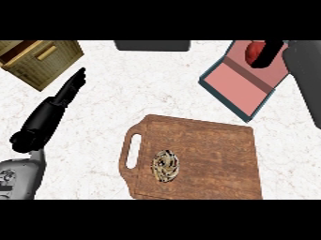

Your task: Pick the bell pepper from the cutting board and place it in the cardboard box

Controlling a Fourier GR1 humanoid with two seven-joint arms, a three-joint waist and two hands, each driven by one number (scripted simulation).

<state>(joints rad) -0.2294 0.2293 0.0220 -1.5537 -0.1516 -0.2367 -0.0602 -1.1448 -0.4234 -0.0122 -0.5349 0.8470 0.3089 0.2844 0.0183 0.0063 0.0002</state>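
Right robot hand (pixel 269 52): curled round one red bell pepper (pixel 254 50), held over one cardboard box (pixel 241 86).
Left robot hand (pixel 66 91): fingers straight, nothing held.
Cutting board (pixel 205 154): one, on the surface (pixel 108 112).

You can see only part of the bell pepper (pixel 254 49): the right hand (pixel 270 52) covers its right side, and its fingers are too dark to tell curled from straight. At twelve o'clock a dark object (pixel 153 45) is cut by the top edge. The wooden crate (pixel 33 60) at ten o'clock runs off the frame. The cutting board (pixel 205 159) loses its near edge at six o'clock.
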